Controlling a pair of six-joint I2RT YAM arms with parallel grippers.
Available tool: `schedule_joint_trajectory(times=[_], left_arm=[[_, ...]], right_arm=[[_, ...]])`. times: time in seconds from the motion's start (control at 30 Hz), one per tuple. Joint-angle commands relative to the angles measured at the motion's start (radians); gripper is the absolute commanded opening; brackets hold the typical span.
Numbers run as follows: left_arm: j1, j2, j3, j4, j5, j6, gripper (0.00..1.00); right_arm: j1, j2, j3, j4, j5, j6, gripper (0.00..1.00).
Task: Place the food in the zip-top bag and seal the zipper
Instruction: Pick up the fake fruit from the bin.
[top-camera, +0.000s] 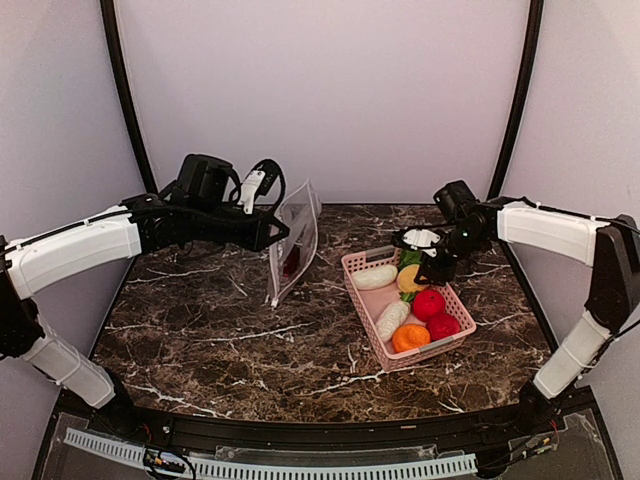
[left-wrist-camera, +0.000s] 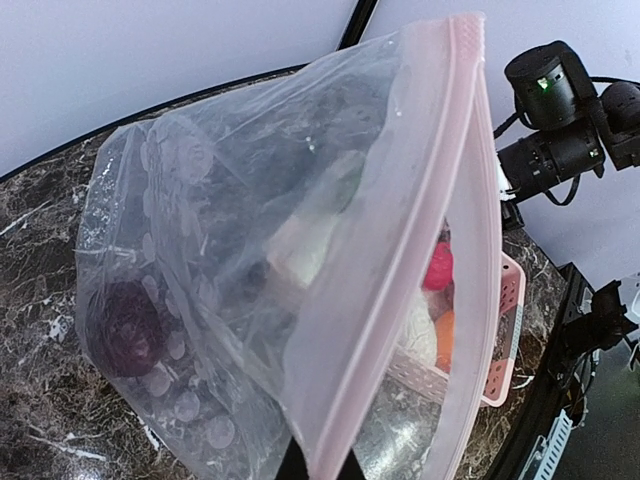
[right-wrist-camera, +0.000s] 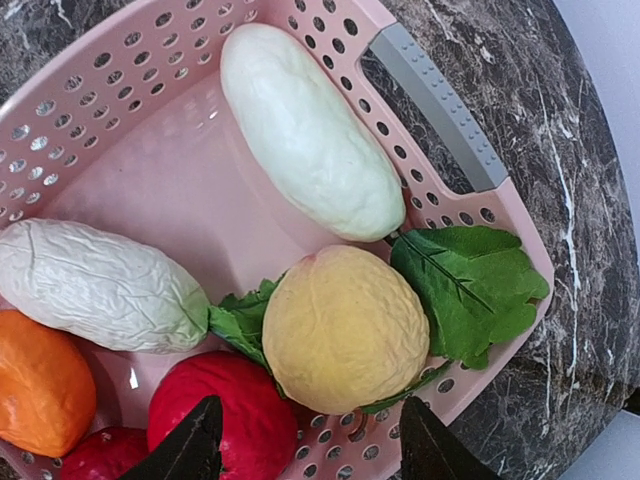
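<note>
The left hand (top-camera: 276, 232) is clenched on the zip-top bag (left-wrist-camera: 230, 230), pinching its mouth edge at the rim. The bag stands upright on the desk (top-camera: 220, 320), its lower corner touching the marble, left of the pink basket (right-wrist-camera: 100, 80) and apart from it. In the left wrist view the zipper (left-wrist-camera: 390, 270) runs as a pale pink strip from the top right down to the fingers at the bottom edge. Its 2 sides stand parted, so the mouth gapes toward the basket. 1 dark purple piece (left-wrist-camera: 125, 328) lies inside the bag, low in its far corner and well away from the gripped edge.

The right hand (right-wrist-camera: 312, 405) is released, its 2 fingers spread wide, and it hangs over the basket's far end. The yellow-peach ball (right-wrist-camera: 345, 325) sits directly below, between the fingertips; I cannot tell whether they touch it. Around it in the basket lie the green leafy piece (right-wrist-camera: 465, 285), 2 white radishes (right-wrist-camera: 305, 130), 2 red balls (right-wrist-camera: 225, 415) and the orange (right-wrist-camera: 40, 385).
</note>
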Motion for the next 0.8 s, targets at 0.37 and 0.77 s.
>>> schedule_joint_trajectory(times=[0.37,0.77], left_arm=[[-0.004,-0.026,-0.013,-0.005,0.001,-0.020,0.01],[-0.004,-0.026,-0.011,-0.009,0.001,-0.016,0.01]], right_arm=[[-0.003,0.161,0.145,-0.026,0.078,-0.096,0.66],[0.002,0.254,0.170,-0.061,0.089,-0.097,0.67]])
